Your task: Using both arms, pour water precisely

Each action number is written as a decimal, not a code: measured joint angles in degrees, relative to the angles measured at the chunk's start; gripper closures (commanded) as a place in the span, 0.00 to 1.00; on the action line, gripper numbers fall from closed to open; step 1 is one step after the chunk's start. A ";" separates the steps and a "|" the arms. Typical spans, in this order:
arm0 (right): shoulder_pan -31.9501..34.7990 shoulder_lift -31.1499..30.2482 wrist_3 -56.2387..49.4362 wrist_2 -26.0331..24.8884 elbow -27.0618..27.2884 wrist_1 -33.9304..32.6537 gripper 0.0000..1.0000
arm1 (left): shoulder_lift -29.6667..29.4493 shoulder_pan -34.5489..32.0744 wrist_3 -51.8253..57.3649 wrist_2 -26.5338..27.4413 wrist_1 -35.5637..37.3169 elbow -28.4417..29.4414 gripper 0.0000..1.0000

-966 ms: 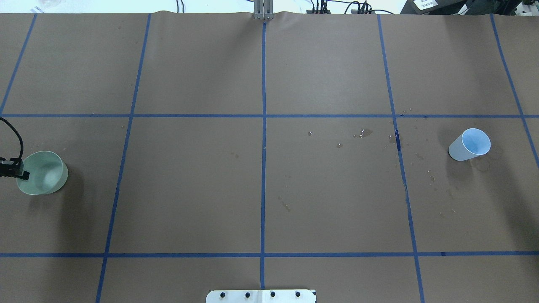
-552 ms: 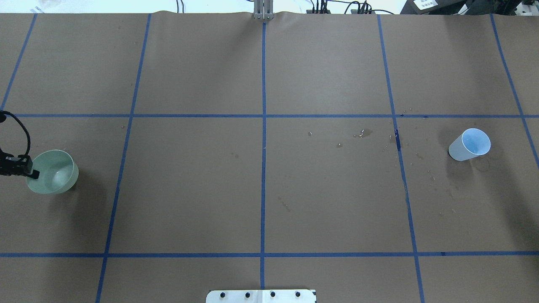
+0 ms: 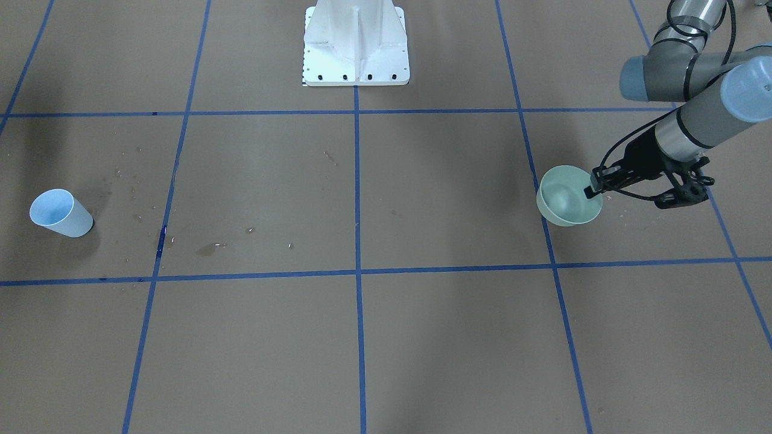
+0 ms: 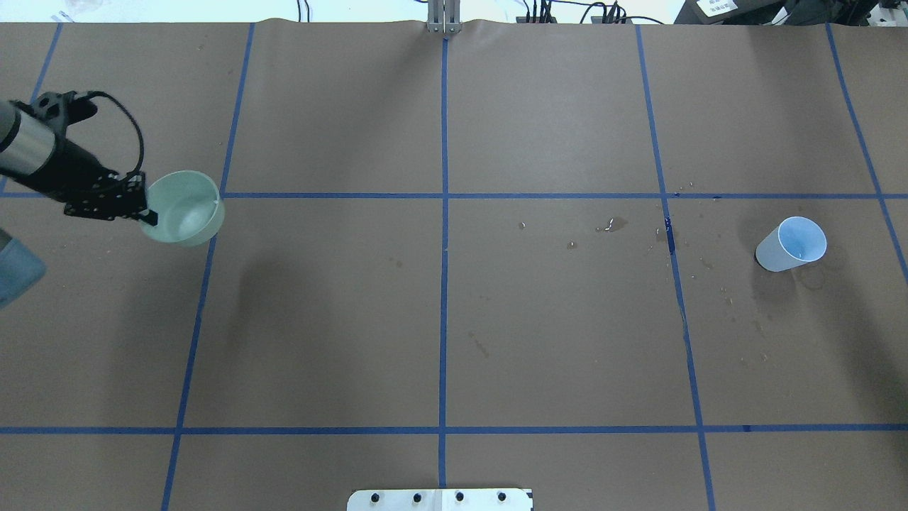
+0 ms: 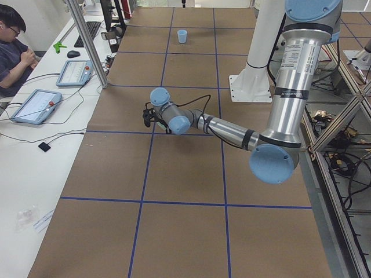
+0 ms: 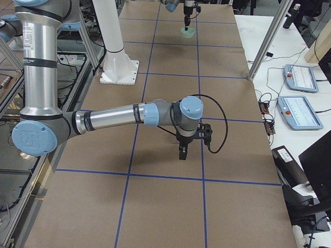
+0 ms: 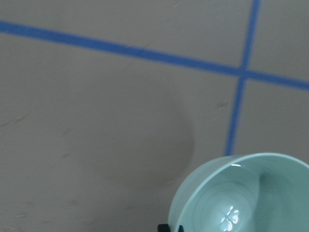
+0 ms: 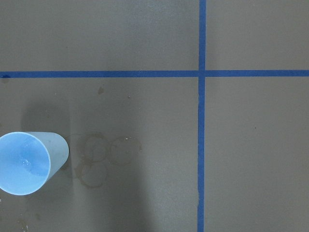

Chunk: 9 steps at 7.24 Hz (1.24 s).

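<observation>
On the brown-papered worktop (image 4: 553, 113), ruled into squares by blue tape lines (image 4: 444, 284), there were two grey arms, one pale green bowl (image 4: 186, 213), one light blue cup (image 4: 791, 245) and one white pedestal (image 3: 356, 42). The left arm (image 4: 32, 156) reached in at the robot's left, and the left end effector (image 4: 147, 214) was clenched on the near-left rim of the bowl, one finger inside the wall and one outside. It held the bowl mouth-up off the paper, with the bowl's shadow lying apart from it. The water (image 7: 227, 217) showed only in the left wrist view, as a small bright glint at the bottom of the bowl. Stray droplets (image 4: 610, 226) dotted the paper right of centre. The cup stood upright, well apart, at the far right. The right arm (image 6: 114, 116) appeared in the right side view alone, with the right end effector (image 6: 181, 151) pointing down over the paper; whether it was released or clenched could not be told. The right wrist view alone revealed three faint ring stains (image 8: 104, 157) just beside the cup. The left side view alone took in one person (image 5: 14, 52) seated at a side desk.
</observation>
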 measured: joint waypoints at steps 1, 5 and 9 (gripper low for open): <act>0.01 0.26 -0.01 0.01 0.09 -0.48 0.01 | -6.38 1.49 -3.54 1.55 5.57 0.32 1.00; 0.00 0.53 0.10 0.31 0.13 -0.38 0.01 | -29.22 15.28 -21.45 13.23 14.52 11.43 1.00; 0.00 0.93 0.64 1.03 0.19 -0.45 0.01 | -35.57 21.86 -32.25 19.36 4.79 22.30 0.91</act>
